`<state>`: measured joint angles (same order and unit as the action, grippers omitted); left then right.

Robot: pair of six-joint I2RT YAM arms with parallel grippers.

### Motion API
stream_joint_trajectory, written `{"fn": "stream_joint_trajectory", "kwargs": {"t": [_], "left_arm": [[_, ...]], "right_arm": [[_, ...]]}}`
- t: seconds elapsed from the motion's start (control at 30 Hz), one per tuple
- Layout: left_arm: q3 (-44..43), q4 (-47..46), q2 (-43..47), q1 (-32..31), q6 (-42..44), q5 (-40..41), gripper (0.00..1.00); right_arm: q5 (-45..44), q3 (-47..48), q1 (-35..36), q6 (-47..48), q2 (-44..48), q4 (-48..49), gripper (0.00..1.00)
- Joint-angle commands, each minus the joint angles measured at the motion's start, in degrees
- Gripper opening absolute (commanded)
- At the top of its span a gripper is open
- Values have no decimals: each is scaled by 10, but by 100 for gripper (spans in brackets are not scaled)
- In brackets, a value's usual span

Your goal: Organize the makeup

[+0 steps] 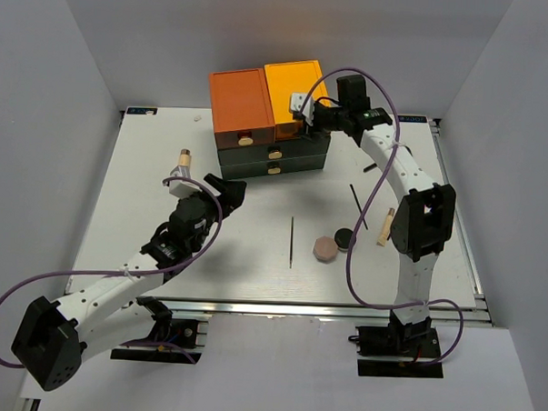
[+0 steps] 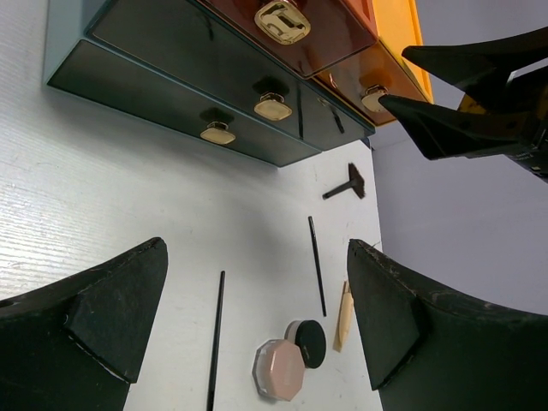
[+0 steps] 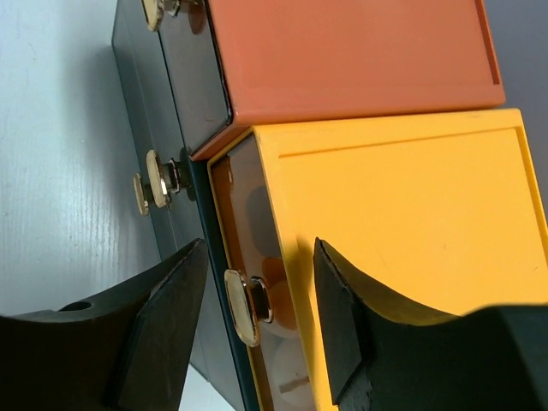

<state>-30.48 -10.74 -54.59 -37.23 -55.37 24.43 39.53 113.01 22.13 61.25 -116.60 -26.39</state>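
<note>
The pink round puff (image 1: 325,249) and the small black jar (image 1: 344,238) lie touching at the table's middle right; both show in the left wrist view, the puff (image 2: 280,368) and the jar (image 2: 312,342). A thin black stick (image 1: 291,241) lies left of them and another (image 1: 359,198) behind them. A beige tube (image 1: 385,226) lies to the right. My left gripper (image 1: 231,190) is open and empty, raised in front of the drawer box. My right gripper (image 3: 259,257) is open, with the yellow drawer's gold knob (image 3: 244,306) between its fingers. Peach round shapes (image 3: 287,287) show through that drawer's front.
The orange-and-dark drawer box (image 1: 268,123) stands at the back middle, drawers shut. A small black T-shaped item (image 1: 370,166) lies right of it. Another beige tube (image 1: 184,156) lies behind the left arm. Grey walls close in both sides.
</note>
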Motion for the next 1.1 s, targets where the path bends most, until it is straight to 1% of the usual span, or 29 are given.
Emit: {"fn": "stream_joint_trajectory", "kwargs": {"t": [0.0,0.07,0.17,0.2,0.23,0.3,0.33,0.43,0.6,0.7,1.07], "left_arm": [[-4,0,-1,1,4,-3,95],[-7,2,-6,2,4,-5,95],[-10,5,-6,1,6,-4,95],[-10,5,-5,1,6,-4,95],[-9,5,-4,1,6,-3,95],[-6,6,-2,2,4,-2,95],[-5,5,-2,2,4,-2,95],[-5,3,-3,1,4,-3,95],[-8,1,-10,2,6,-7,95],[-6,1,-9,1,6,-7,95],[-4,1,-4,2,4,-5,95]], "right_arm": [[-18,-1,-2,-10,8,30,58],[-26,12,-2,-9,-7,26,55],[-19,16,-2,3,-11,8,44],[-17,13,-2,5,-9,7,44],[-15,7,-2,12,-1,7,38],[-9,-12,-2,18,6,11,32],[-9,-19,-2,25,14,12,26],[-12,-39,-2,32,22,17,21],[-11,-41,-2,45,27,0,15],[-6,-42,-2,55,30,-14,13],[14,-60,-2,66,55,-24,11]]}}
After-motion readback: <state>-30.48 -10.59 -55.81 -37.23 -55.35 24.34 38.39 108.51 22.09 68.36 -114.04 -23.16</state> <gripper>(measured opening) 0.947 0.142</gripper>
